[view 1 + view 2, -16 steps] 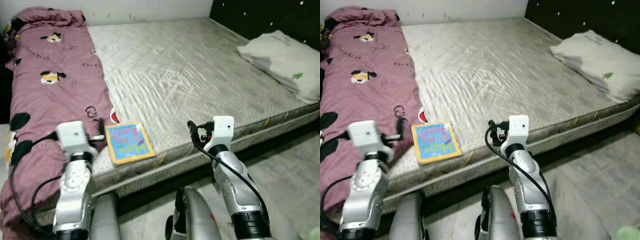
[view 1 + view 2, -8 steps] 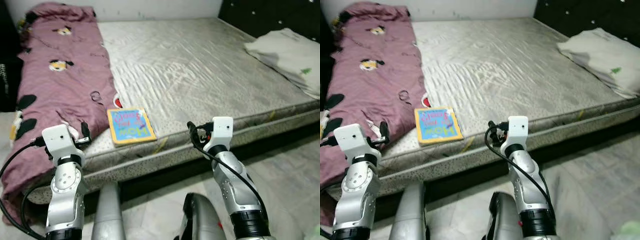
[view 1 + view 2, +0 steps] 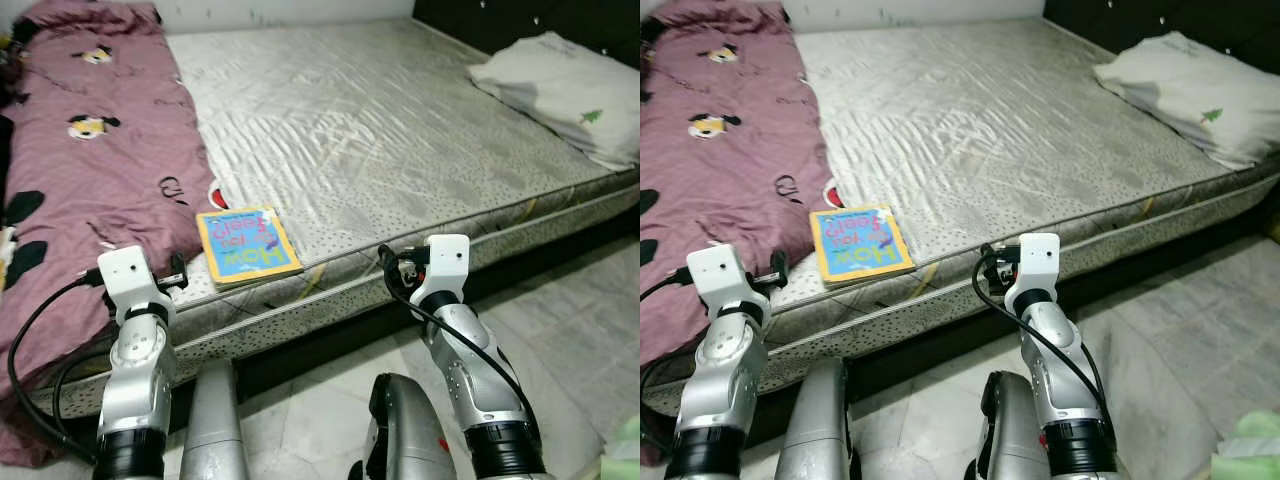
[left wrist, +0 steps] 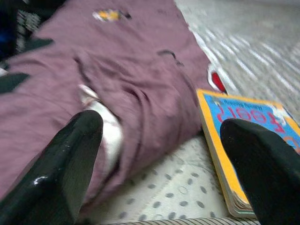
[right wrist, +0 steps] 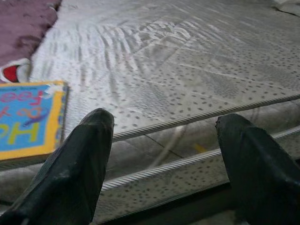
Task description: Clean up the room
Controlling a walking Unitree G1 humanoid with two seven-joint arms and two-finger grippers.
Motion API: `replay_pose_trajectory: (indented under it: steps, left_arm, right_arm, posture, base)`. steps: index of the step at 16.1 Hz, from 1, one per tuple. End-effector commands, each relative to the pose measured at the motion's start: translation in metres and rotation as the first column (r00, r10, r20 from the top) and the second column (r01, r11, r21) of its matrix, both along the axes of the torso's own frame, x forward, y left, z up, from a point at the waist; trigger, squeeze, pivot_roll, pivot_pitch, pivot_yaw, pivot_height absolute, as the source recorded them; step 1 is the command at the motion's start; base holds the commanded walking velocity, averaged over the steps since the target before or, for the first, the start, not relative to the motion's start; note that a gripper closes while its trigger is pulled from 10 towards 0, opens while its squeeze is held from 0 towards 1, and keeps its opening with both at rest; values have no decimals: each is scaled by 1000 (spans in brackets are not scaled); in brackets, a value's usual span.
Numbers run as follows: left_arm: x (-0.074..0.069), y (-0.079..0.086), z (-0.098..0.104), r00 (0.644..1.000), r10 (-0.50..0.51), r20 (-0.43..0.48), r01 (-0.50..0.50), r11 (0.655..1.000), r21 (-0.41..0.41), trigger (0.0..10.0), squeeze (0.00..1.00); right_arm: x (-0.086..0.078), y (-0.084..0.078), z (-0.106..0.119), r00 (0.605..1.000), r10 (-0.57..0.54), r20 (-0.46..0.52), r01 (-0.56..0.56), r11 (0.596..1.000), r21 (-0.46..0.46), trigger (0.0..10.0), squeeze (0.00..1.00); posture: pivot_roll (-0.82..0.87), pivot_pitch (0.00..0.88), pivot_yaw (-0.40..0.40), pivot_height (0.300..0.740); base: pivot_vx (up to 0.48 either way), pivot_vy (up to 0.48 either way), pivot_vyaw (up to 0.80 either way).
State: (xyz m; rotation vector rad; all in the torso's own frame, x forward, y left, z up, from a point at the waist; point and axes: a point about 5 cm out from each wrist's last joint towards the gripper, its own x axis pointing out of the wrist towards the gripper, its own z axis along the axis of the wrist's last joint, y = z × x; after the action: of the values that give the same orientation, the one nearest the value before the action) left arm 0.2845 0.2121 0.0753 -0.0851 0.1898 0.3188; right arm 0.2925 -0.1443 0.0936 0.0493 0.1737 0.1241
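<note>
Book (image 3: 247,246) is seen flat at the bed (image 3: 400,150) edge, touching the blanket (image 3: 90,180). Both pincers, left (image 4: 164,164) and right (image 5: 164,154), are held spread, short of it. Risk: book may be nudged off the edge if approached low.

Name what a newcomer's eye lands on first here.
Probably the bright blue and yellow book, lying flat near the front edge of the bare grey mattress, just beside the mauve cartoon-print blanket heaped along the bed's left side. Next, the white pillow at the far right. Both the left gripper and right gripper hover at the mattress edge, jaws open.
</note>
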Motion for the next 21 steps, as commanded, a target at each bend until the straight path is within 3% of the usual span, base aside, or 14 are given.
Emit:
replay_pose_trajectory:
  steps: [1, 4, 5, 9, 13, 16, 18, 20, 21]
  left_arm:
    - [3, 0, -5, 999, -10, -37, 9, 1000, -24, 10000, 0]
    - [10, -11, -16, 994, -55, -98, 48, 997, -66, 10000, 0]
    - [17, -20, -25, 986, -84, -142, 73, 994, -83, 10000, 0]
    - [32, -26, -29, 983, -87, -161, 69, 991, -114, 10000, 0]
    - [40, -32, -30, 986, -85, -140, 63, 986, -153, 10000, 0]
    - [40, -35, -38, 983, -76, -168, 36, 972, -233, 10000, 0]
    - [40, -39, -44, 979, -104, -174, 42, 944, -327, 10000, 0]
    - [43, -48, -44, 975, -185, -122, 115, 892, -436, 10000, 0]
    - [44, -50, -43, 978, -183, -99, 114, 870, -479, 0, 0]
  right_arm:
    - [-3, -11, 4, 1000, -20, 13, 21, 1000, -23, 10000, 0]
    - [-11, -30, 5, 998, -61, 11, 62, 996, -63, 10000, 0]
    - [-19, -47, 5, 995, -99, 4, 99, 989, -108, 10000, 0]
    - [-37, -75, 16, 985, -174, 21, 175, 966, -191, 10000, 0]
    - [-48, -84, 18, 984, -175, -1, 171, 960, -220, 10000, 0]
    - [-47, -87, 25, 985, -170, 7, 167, 957, -239, 10000, 0]
    - [-47, -90, 29, 985, -171, 12, 169, 954, -247, 10000, 0]
    - [-48, -91, 31, 985, -170, 10, 167, 954, -251, 10000, 0]
    - [-46, -89, 32, 987, -160, 12, 158, 956, -248, 10000, 0]
  posture:
    - [29, 25, -57, 524]
    - [-10, 58, -63, 524]
    - [-47, 74, -65, 524]
    - [-137, 93, -52, 524]
    - [-173, 98, -70, 524]
    - [-196, 95, -80, 524]
    - [-207, 93, -87, 524]
    - [-209, 90, -94, 524]
    - [-209, 83, -98, 524]
  base:
    - [0, 0, 0]
    - [0, 0, 0]
    - [0, 0, 0]
    - [0, 0, 0]
    - [0, 0, 0]
    - [0, 0, 0]
    - [0, 0, 0]
    - [0, 0, 0]
    - [0, 0, 0]
